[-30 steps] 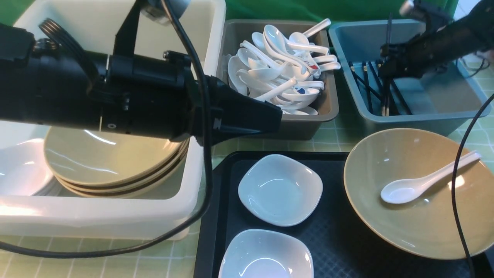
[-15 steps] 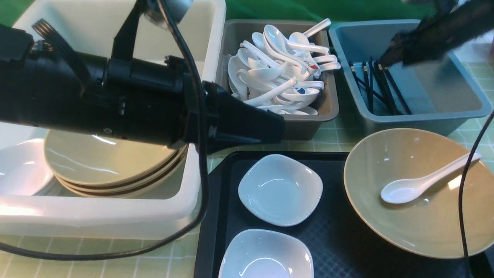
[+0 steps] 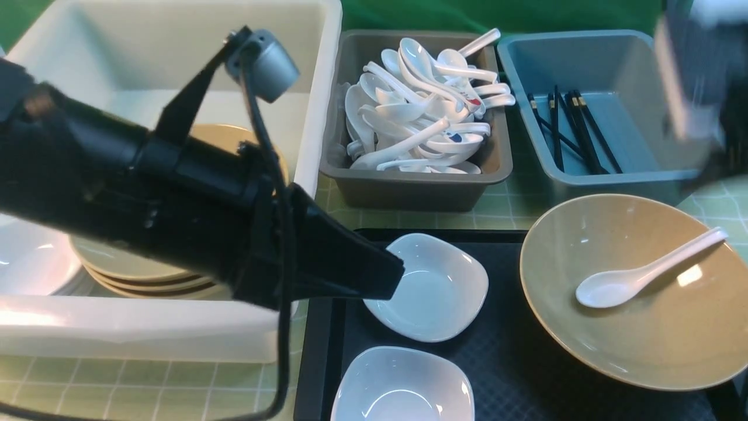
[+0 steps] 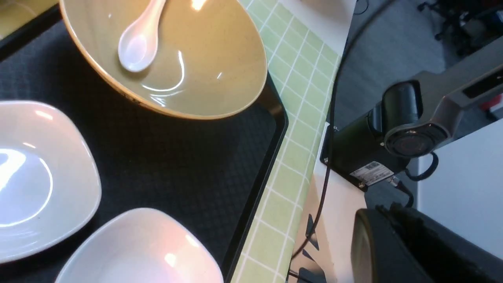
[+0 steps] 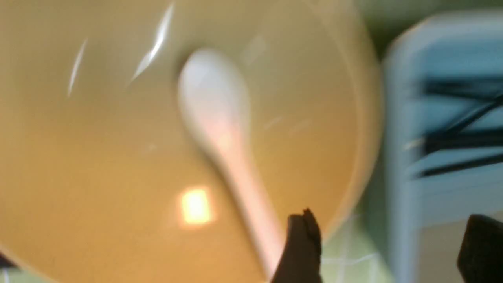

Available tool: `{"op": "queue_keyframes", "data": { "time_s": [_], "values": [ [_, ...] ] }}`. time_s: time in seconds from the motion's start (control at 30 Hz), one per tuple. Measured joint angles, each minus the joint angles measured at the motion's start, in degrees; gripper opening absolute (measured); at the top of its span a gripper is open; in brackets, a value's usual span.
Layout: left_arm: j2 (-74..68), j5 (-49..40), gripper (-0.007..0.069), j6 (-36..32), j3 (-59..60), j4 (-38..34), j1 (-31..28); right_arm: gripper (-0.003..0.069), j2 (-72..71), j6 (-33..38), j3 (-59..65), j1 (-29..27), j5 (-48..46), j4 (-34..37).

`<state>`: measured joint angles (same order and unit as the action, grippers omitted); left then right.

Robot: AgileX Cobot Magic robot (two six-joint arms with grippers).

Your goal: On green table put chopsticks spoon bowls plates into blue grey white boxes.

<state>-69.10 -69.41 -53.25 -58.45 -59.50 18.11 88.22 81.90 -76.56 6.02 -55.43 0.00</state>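
My left gripper [image 3: 390, 275] is shut and holds nothing; its tip hangs at the left rim of a white plate [image 3: 441, 292] on the black tray. A second plate [image 3: 403, 386] lies nearer me. To the right a tan bowl [image 3: 631, 327] holds a white spoon [image 3: 640, 275]. In the right wrist view my right gripper [image 5: 391, 245] is open and empty, between the bowl [image 5: 98, 157] with its spoon [image 5: 216, 110] and the blue box [image 5: 404, 157]. Black chopsticks [image 3: 575, 134] lie in the blue box [image 3: 608, 178]. The right arm [image 3: 695, 76] is a blur at the far right.
The white box [image 3: 175, 333] at the left holds stacked tan bowls [image 3: 134, 272] and white plates [image 3: 29, 263]. The grey box [image 3: 409, 190] is heaped with spoons [image 3: 421, 111]. The black tray [image 3: 514, 362] lies on the green table [image 3: 497, 207].
My right gripper has opened, left the chopsticks in the blue box and pulled away to the right. My left arm has moved only a little.
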Motion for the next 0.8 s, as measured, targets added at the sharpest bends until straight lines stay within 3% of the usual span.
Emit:
{"op": "queue_keyframes", "data": {
  "time_s": [0.2, 0.53, 0.6, 0.77, 0.8],
  "values": [
    [4.47, -0.42, -0.0002, 0.14, 0.0, 0.36, 0.0, 0.0507, 1.44, 0.25, 13.22, 4.2, 12.3, -9.01],
    [5.36, -0.67, -0.0002, 2.08, 0.0, 0.79, 0.0, 0.0491, 10.81, -0.82, 13.66, 4.26, 16.14, -10.98],
    [5.36, -0.67, -0.0002, 2.07, 0.0, 0.79, 0.0, 0.0461, 11.78, -0.94, 13.66, 4.3, 16.04, -10.92],
    [5.36, -0.67, -0.0002, 2.12, 0.0, 0.79, 0.0, 0.0216, 12.67, -1.36, 13.66, 4.3, 15.02, -11.03],
    [5.36, -0.67, -0.0002, 2.12, 0.0, 0.79, 0.0, 0.0216, 12.68, -1.37, 13.66, 4.3, 15.02, -11.01]
  ]
}}
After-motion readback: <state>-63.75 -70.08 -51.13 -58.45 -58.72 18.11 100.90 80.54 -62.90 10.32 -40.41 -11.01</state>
